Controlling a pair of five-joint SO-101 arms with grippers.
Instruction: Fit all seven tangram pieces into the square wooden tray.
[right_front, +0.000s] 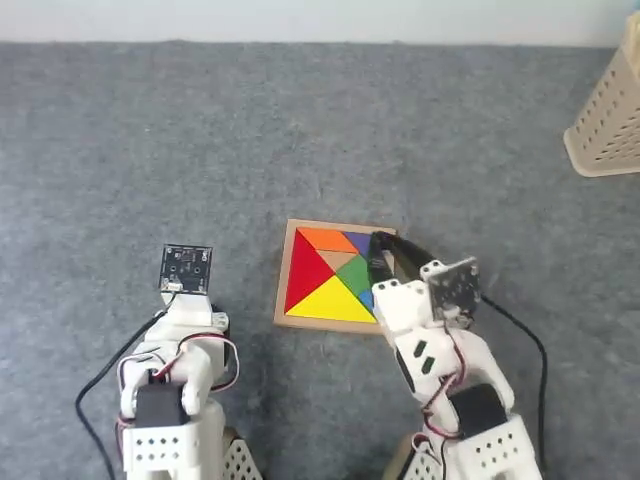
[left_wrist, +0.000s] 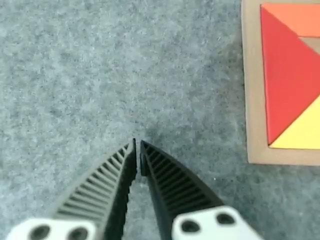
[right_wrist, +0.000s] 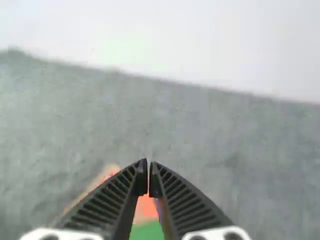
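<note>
Wooden tray (right_front: 281, 300) lies between my two arms in the high view, packed with red (right_front: 303, 272), orange (right_front: 330, 238), yellow (right_front: 330, 300), green (right_front: 355, 272) and blue (right_front: 361, 241) pieces. A tan patch at the middle could be a piece or bare wood. My right gripper (right_front: 380, 250) hangs over the tray's right edge, so that arm is much the nearer.

From the left wrist, my left gripper (left_wrist: 137, 147) is closed and empty above grey carpet (left_wrist: 100, 75), with the tray (left_wrist: 252, 100) off beside it, well apart.

From the right wrist, the right gripper (right_wrist: 148, 167) is also closed on nothing, and orange (right_wrist: 145, 206) and green (right_wrist: 150, 232) lie directly beneath its fingers.
</note>
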